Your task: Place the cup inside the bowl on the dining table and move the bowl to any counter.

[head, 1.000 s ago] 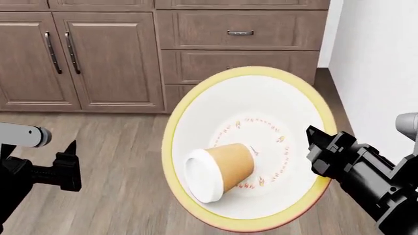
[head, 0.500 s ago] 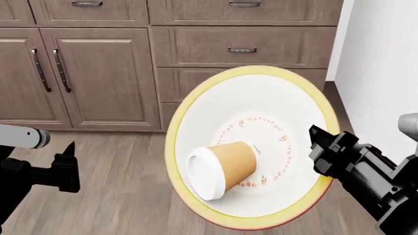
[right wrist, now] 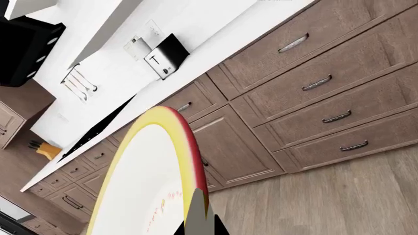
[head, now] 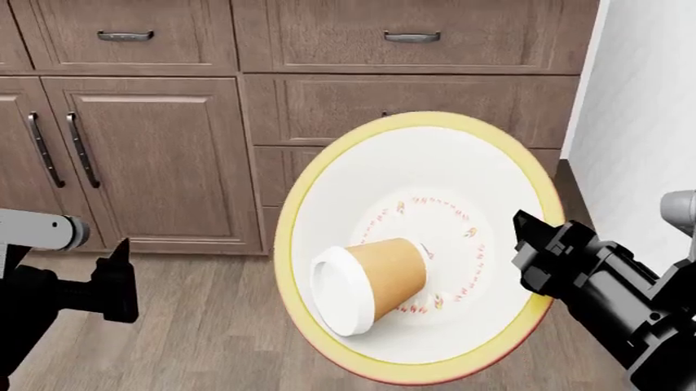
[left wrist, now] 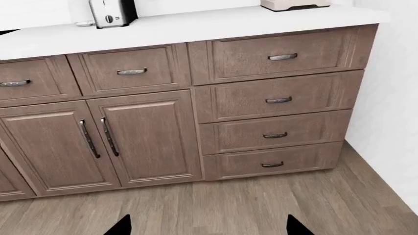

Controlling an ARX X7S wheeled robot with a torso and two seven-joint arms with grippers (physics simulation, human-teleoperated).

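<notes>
Bowl with the cup lying inside stays clamped by its rim in our right claw while the cabinets have drawn closer, so we near the counter; left claw hangs wide, empty.

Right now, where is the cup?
In the head view, the cup lies on its side inside the bowl, which the right claw holds before the cabinets.
</notes>
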